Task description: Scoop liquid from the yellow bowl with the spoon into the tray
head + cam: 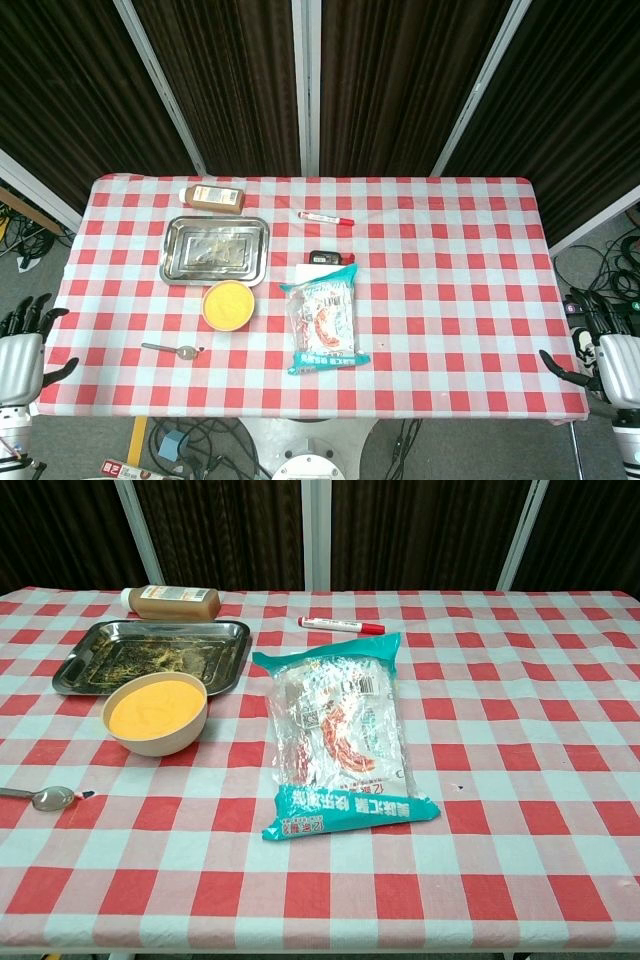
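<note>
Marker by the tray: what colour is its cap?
Red, on the marker; chest view shows it best.

spoon [172, 350] near yellow bowl [228, 304], tray [216, 249] behind

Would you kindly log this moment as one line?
stage: not started | spoon: on table, untouched | yellow bowl: full | tray: beside bowl | left hand: open | right hand: open

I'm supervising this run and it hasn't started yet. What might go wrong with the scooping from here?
1. The spoon lies flat on the cloth, likely awkward for the left hand to pick up.
2. The yellow bowl looks nearly full, so dipping may spill liquid.
3. The bowl sits right against the tray; a nudge could shove it or drip on the cloth.
</note>
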`<action>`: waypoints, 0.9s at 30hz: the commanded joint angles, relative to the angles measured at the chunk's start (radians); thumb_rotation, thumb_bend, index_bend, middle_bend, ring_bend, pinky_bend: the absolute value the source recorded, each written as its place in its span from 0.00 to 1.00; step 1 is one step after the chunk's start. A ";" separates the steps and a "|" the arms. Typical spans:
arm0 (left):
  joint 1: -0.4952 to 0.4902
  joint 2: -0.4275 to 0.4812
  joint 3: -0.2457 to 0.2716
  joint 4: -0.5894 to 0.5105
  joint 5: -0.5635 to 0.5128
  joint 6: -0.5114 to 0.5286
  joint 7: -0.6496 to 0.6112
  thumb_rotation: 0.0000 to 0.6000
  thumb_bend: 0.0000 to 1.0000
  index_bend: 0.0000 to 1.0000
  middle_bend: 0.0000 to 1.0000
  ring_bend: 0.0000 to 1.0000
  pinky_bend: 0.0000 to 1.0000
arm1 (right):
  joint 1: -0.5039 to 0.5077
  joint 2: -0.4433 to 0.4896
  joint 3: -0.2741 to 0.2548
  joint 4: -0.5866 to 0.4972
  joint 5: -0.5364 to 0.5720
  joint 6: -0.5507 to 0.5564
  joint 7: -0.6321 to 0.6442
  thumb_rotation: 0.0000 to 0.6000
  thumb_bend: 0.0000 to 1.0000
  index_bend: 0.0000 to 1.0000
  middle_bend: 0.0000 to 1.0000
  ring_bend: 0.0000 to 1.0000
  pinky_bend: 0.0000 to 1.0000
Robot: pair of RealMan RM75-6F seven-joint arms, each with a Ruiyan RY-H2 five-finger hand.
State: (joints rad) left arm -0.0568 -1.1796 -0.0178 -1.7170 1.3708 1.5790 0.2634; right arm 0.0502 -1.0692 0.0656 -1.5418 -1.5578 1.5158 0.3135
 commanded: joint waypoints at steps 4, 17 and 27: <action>-0.003 -0.004 -0.009 0.003 -0.002 -0.015 0.002 1.00 0.14 0.32 0.21 0.11 0.20 | 0.011 0.006 0.006 -0.012 0.005 -0.010 -0.009 0.73 0.18 0.04 0.16 0.04 0.16; -0.108 -0.018 -0.044 0.117 0.075 -0.148 -0.094 1.00 0.22 0.42 0.41 0.34 0.54 | 0.012 0.019 0.017 -0.021 0.005 0.015 -0.026 0.73 0.17 0.04 0.19 0.04 0.16; -0.254 -0.091 -0.001 0.263 0.095 -0.434 -0.146 1.00 0.30 0.54 0.82 0.80 0.94 | 0.016 0.018 0.012 -0.027 0.009 0.006 -0.034 0.73 0.17 0.04 0.20 0.04 0.16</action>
State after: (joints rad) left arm -0.2733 -1.2394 -0.0347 -1.4949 1.4632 1.2007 0.1307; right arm 0.0666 -1.0510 0.0783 -1.5681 -1.5493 1.5220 0.2794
